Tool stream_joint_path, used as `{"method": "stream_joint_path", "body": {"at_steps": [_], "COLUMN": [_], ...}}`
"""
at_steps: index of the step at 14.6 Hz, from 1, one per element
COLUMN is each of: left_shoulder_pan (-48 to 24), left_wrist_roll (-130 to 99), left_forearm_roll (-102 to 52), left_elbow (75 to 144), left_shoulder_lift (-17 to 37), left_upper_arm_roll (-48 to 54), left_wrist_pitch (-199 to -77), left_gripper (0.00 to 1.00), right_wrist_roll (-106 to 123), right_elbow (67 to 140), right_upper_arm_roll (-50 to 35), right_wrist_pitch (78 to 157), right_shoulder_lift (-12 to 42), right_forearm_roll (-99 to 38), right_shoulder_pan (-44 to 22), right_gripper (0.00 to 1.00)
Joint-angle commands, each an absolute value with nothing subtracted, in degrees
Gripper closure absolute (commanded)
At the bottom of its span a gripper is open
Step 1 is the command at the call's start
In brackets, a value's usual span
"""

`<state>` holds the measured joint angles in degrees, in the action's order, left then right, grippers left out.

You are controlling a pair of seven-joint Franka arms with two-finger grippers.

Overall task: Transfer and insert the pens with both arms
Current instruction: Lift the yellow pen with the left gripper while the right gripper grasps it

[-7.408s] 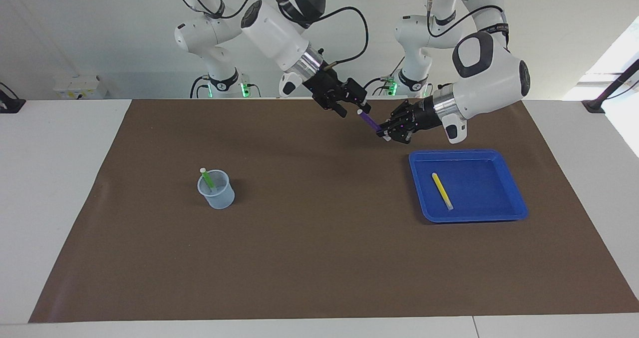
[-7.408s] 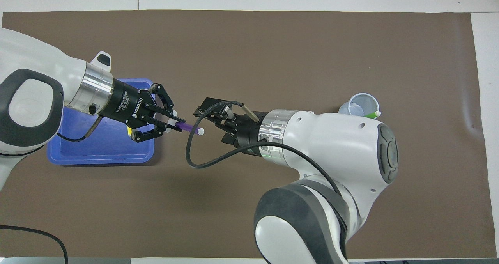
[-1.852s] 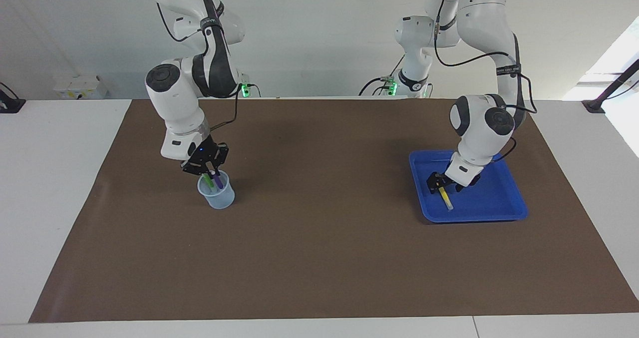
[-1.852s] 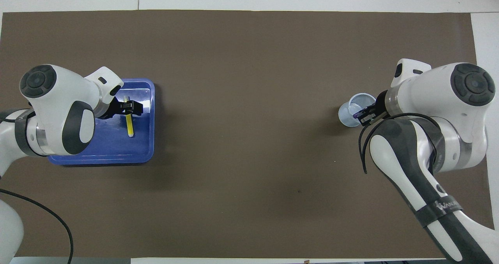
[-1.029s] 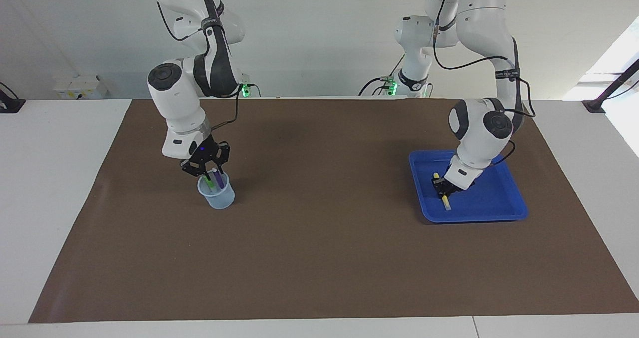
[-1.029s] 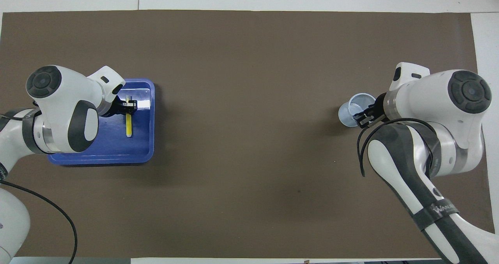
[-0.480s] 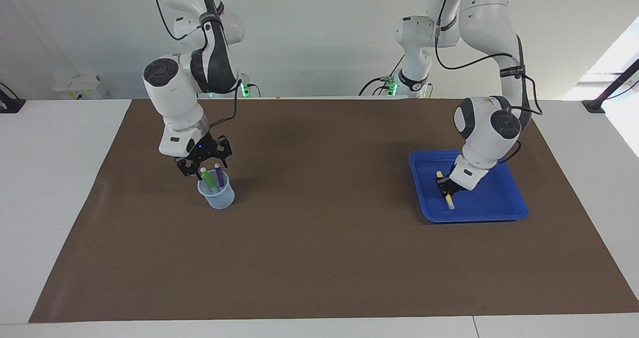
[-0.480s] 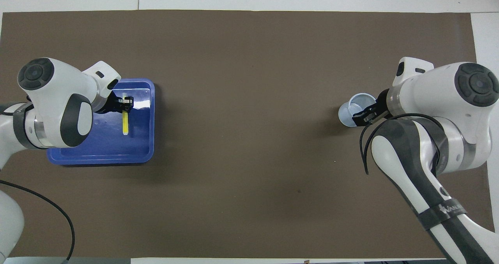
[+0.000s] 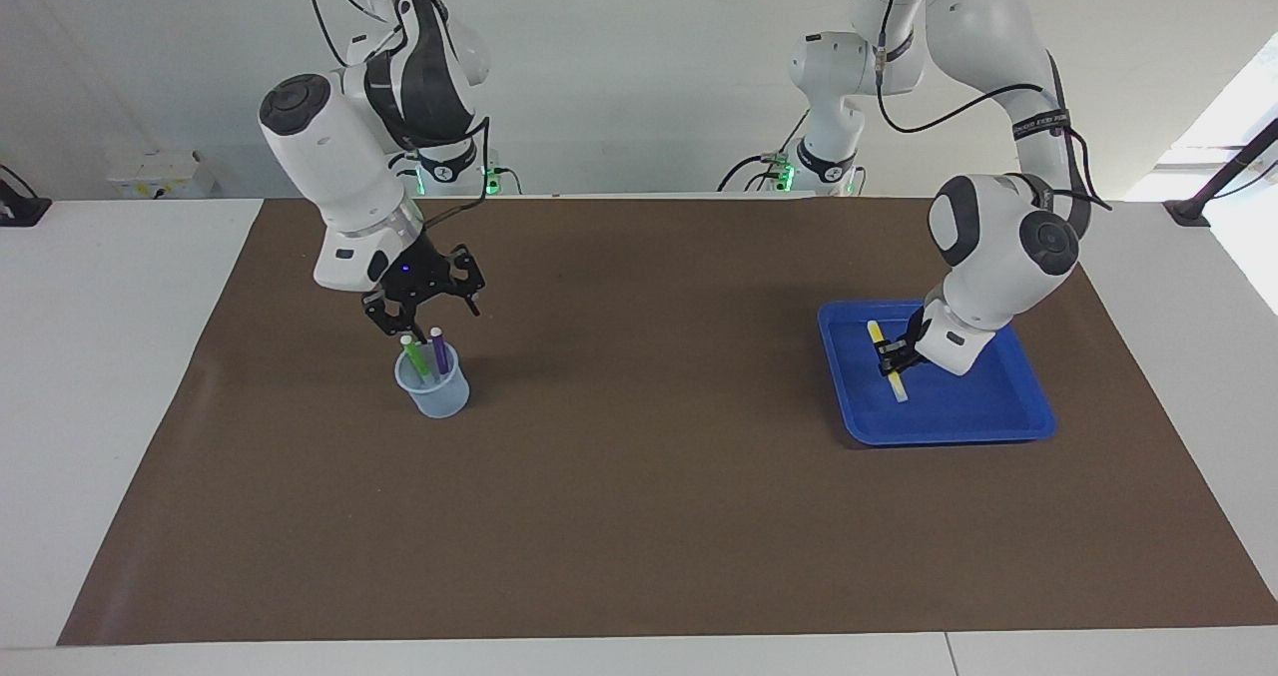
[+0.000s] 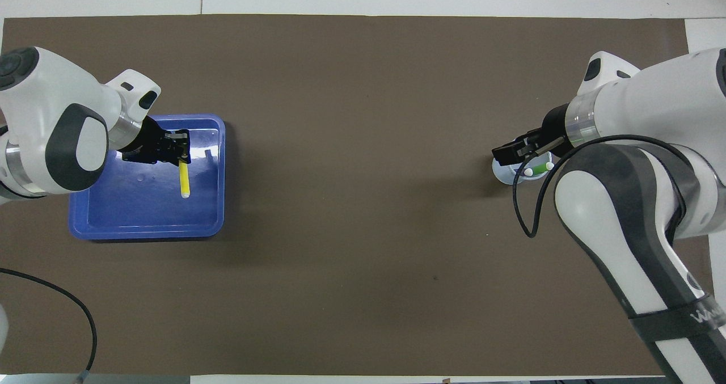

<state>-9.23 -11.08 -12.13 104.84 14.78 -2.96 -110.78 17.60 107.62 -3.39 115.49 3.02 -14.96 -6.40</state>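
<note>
Item one: the counter [image 9: 639, 516], covered by a flat, matte brown sheet with pale bare margins at its ends.

Item two: blue tray [image 9: 998, 421], smooth glossy plastic, squarish with rounded corners and a raised rim, at my left arm's end of the counter. Over it the yellow pen [image 9: 887, 360], a thin straight stick with a pale tip, slanted and wholly lifted off the tray floor. My left claw [image 9: 892, 359] is clamped on this pen around its middle, fingertips pinched together on it, low over the tray.

Item three: cup [image 9: 436, 396], small, translucent pale blue plastic, round and slightly tapered, at my right arm's end of the counter. In it stand two pens, leaning, their tops above the rim: the green pen [image 9: 413, 355] with a whitish cap, and the purple pen [image 9: 438, 349] just beside it, likewise pale-topped.

Item four: my right claw [image 9: 423, 302], black, jointed metal links, hanging over the cup and clear of both pen tops, with its fingers spread wide and nothing between them. In the overhead view it covers part of the cup's mouth.

Item five: my two arms, glossy white shells with dark joint patches and silver wrists, a black cable looping along each.
</note>
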Motion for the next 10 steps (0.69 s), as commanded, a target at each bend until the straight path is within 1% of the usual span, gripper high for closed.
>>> {"method": "stream_joint_path", "body": {"at_steps": [1, 2, 5, 6, 8, 10], "left_shoulder_pan": [-8.9, -9.0, -9.5, -9.6, -9.9, -10.5], "left_wrist_roll": [-21.7, -27.1, -43.2, -47.1, -56.0, -62.3], "left_forearm_roll": [-16.9, -19.7, -27.7, -30.1, -35.0, -38.8], "left_elbow": [99.8, 98.9, 99.1, 99.1, 99.8, 101.6], "left_shoulder_lift": [14.2, 14.0, 11.9, 11.4, 10.1, 9.1], "left_upper_arm_roll": [-3.1, -3.2, -3.1, -3.0, -2.8, -2.4], "left_wrist_pitch": [-102.4, -101.1, -98.9, -98.0, -97.1, -97.4], "left_gripper": [1.00, 1.00, 1.00, 1.00, 1.00, 1.00], "right_wrist_roll": [4.0, -1.4, -10.7, -14.2, -22.8, -30.6], "right_elbow": [103.8, 103.8, 103.8, 103.8, 103.8, 103.9], "right_upper_arm_roll": [-3.6, -3.7, -3.7, -3.7, -3.7, -3.7], "right_wrist_pitch": [114.3, 114.8, 115.0, 116.3, 120.6, 123.0], "right_shoulder_lift": [5.2, 5.2, 4.6, 4.4, 4.0, 3.6], "right_forearm_roll": [-21.9, -25.5, -34.0, -35.8, -36.7, -36.7], "right_shoulder_pan": [-9.1, -10.3, -12.4, -13.5, -15.8, -18.4], "right_gripper": [0.21, 0.21, 0.20, 0.20, 0.20, 0.20]}}
